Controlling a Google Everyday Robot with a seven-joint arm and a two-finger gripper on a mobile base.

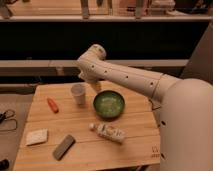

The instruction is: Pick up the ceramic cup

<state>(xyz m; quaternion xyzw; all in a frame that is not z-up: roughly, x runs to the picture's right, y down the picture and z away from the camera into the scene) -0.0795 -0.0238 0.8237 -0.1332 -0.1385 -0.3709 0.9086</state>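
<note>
The ceramic cup (78,93) is small, pale and handleless, and it stands upright on the wooden table (135,145), left of the centre. My white arm reaches in from the right, its wrist high over the table's back edge. The gripper (94,84) hangs below the wrist, just right of the cup and slightly behind it, not touching it. It is open and holds nothing. The arm's wrist hides most of the fingers.
A wide dark-green bowl (109,104) sits right beside the cup, under the arm. A white labelled bottle (109,132) lies in front of the bowl. An orange carrot-like piece (52,104), a white sponge (37,136) and a grey block (64,146) lie on the table's left side. Dark shelving runs behind.
</note>
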